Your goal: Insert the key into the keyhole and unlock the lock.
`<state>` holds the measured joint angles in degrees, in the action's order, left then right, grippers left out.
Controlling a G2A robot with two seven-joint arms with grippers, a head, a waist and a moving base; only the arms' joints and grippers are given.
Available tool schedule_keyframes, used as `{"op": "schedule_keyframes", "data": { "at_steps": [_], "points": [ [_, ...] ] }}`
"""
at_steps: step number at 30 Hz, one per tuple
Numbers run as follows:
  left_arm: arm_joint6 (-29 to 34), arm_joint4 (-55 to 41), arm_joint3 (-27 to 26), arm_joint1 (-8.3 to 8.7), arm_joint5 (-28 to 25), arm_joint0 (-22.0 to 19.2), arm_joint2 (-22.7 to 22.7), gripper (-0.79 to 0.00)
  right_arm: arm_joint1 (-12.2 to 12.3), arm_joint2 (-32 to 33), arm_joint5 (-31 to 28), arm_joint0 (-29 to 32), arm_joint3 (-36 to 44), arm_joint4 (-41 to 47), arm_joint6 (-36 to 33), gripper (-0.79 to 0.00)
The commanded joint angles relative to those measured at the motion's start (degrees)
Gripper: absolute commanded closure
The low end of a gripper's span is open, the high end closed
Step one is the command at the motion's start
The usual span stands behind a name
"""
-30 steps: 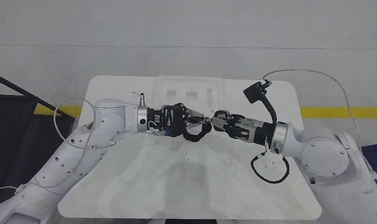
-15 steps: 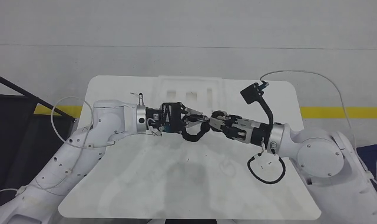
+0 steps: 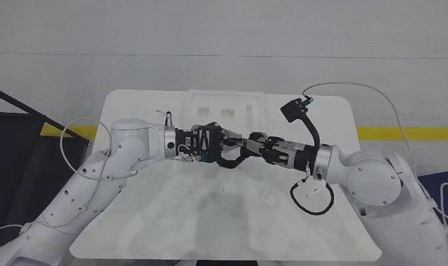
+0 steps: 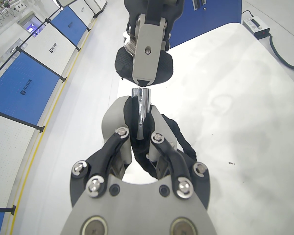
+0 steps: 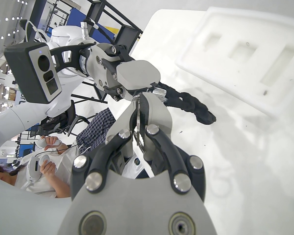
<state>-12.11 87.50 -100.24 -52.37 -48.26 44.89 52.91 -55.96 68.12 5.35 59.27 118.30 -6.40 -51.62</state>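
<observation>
Left wrist view: your left pincer (image 4: 138, 105) clamps the lock (image 4: 144, 94), right pincer (image 5: 141, 100) pinches the key (image 5: 138, 121); keep key and lock in line, press in gently, then twist.

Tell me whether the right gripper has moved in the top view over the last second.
Yes. The right gripper has slid toward the left gripper, moving along the foam tray's front edge toward its middle.

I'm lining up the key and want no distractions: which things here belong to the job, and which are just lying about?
Job: cable lock, held in left gripper; key, held in right gripper.
Lying about: white foam tray with square recesses, on the table.
</observation>
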Motion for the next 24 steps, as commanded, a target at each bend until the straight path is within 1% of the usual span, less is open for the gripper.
{"op": "schedule_keyframes", "data": {
  "at_steps": [1,2,3,4,5,9,14,19,20,24],
  "points": [
    [-0.17,0.22,0.0,-0.06,-0.09,0.09,0.07,0.0,-0.03,-0.13,0.12,-0.11,-0.16,0.07,-0.22,0.0],
    [-0.21,0.27,0.02,-0.08,-0.11,0.11,0.1,0.0,-0.04,-0.16,0.2,-0.14,-0.23,0.16,-0.25,0.0],
    [-0.35,0.18,0.12,-0.13,-0.19,0.19,0.14,0.0,-0.07,-0.2,0.31,-0.2,-0.31,0.25,-0.27,-0.148],
    [-0.41,0.08,0.22,-0.16,-0.28,0.22,0.19,0.0,-0.09,-0.21,0.33,-0.24,-0.32,0.37,-0.21,-0.354],
    [-0.47,-0.15,0.41,-0.2,-0.43,0.27,0.22,0.0,-0.11,-0.24,0.25,-0.26,-0.36,0.55,-0.2,-0.785],
    [-0.23,-1.6,1.2,-0.4,-1.29,0.36,0.28,0.0,-0.18,0.04,-0.94,-0.31,-0.36,1.51,0.21,-0.785],
    [2.35,-6.68,2.56,-0.62,-3.46,0.31,0.9,0.0,-0.09,1.54,-5.55,-0.15,-0.06,3.03,0.37,-0.785],
    [7.69,-16.38,3.16,-0.63,-6.27,0.0,2.64,0.0,0.28,4.79,-12.72,0.92,-0.85,3.02,1.16,-0.785],
    [9.33,-19.81,3.42,-0.57,-6.88,0.16,3.13,0.0,0.4,5.62,-15.62,1.06,-0.64,2.56,1.26,-0.785],
    [15.09,-28.84,3.43,-0.35,-8.34,0.14,4.07,0.0,0.7,7.24,-22.14,1.73,-1.04,0.82,1.25,-0.785]
  ]
}}
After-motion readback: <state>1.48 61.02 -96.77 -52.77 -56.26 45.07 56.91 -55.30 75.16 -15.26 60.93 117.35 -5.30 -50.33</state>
